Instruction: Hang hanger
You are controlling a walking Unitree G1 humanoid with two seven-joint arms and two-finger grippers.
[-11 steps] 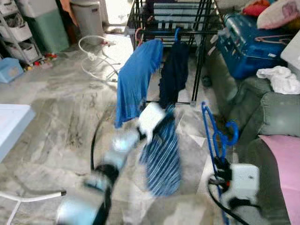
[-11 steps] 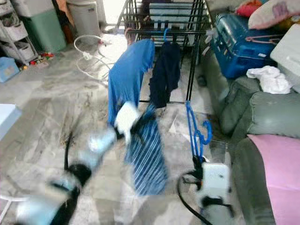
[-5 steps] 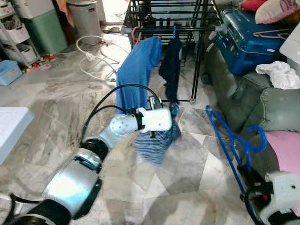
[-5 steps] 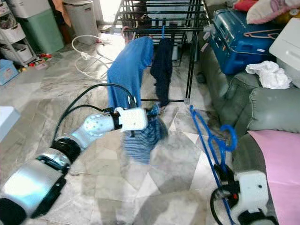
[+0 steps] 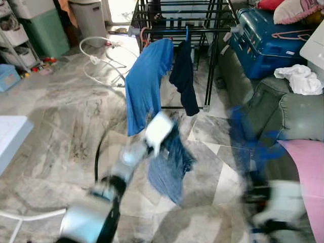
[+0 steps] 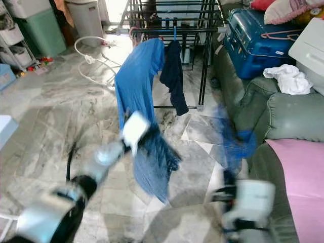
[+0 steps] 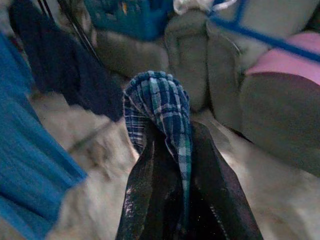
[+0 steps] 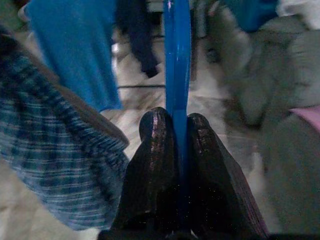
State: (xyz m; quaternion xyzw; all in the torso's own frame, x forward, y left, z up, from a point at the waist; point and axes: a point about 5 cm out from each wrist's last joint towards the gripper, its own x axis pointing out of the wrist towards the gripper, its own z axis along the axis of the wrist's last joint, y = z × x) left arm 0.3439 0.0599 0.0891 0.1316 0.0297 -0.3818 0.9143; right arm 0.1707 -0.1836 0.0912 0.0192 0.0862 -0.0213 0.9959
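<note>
My left gripper (image 7: 172,145) is shut on a blue plaid garment (image 5: 169,162), which hangs from it above the floor in front of me. My right gripper (image 8: 179,125) is shut on a blue plastic hanger (image 8: 177,55); the hanger (image 5: 243,134) rises blurred beside the sofa on the right. Ahead stands a black drying rack (image 5: 215,55). On its front bar hang a bright blue shirt (image 5: 144,83) and a dark navy garment (image 5: 183,76).
A grey-green sofa (image 5: 291,114) with a pink cloth (image 5: 309,177) lines the right. A blue suitcase (image 5: 266,43) and white cloth (image 5: 298,78) sit behind it. A white cable (image 5: 104,61) lies on the marble floor (image 5: 61,121); storage bins (image 5: 43,28) stand at far left.
My left arm has swung the plaid garment, which now hangs longer and lower. My right arm and the blue hanger are in fast motion and blurred, shifted a little left.
</note>
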